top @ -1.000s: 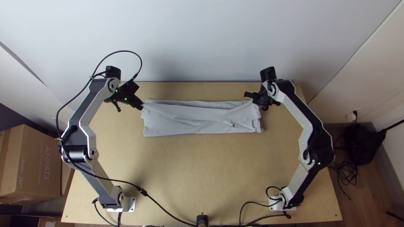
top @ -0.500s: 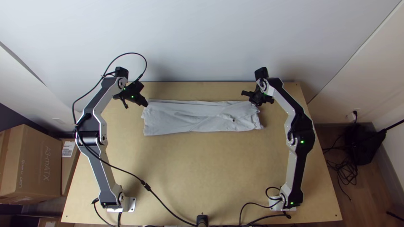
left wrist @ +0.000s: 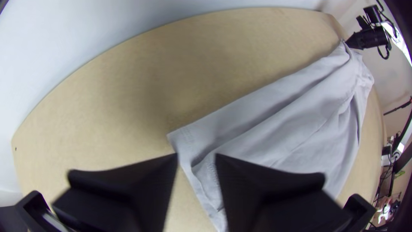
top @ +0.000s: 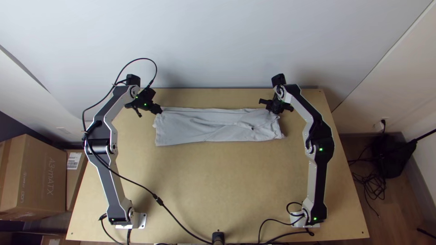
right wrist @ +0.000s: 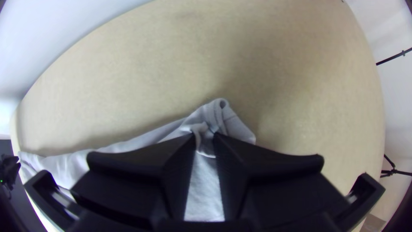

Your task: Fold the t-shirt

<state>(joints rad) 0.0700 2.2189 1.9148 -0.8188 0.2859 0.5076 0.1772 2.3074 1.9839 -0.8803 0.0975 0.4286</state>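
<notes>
The light grey t-shirt [top: 204, 128] lies in a long, wrinkled strip of layers across the back half of the table. At its back left corner is my left gripper [top: 158, 110]. In the left wrist view, my left gripper [left wrist: 196, 158] stands open, its fingers apart over the end of the t-shirt [left wrist: 274, 139]. My right gripper [top: 274, 110] is at the strip's back right corner. In the right wrist view, my right gripper [right wrist: 204, 139] has a bunched pinch of the t-shirt [right wrist: 237, 128] between its close fingertips.
The bare wooden table [top: 213, 181] stretches in front of the cloth, with a pale wall [top: 213, 45] behind its back edge. Cables [top: 179, 227] run along the near edge. Cardboard boxes [top: 36, 177] stand at the left, off the table.
My left gripper has shifted rightward and down; the right one has moved down too. The t-shirt's upper layer has shifted a little toward the back on its right part.
</notes>
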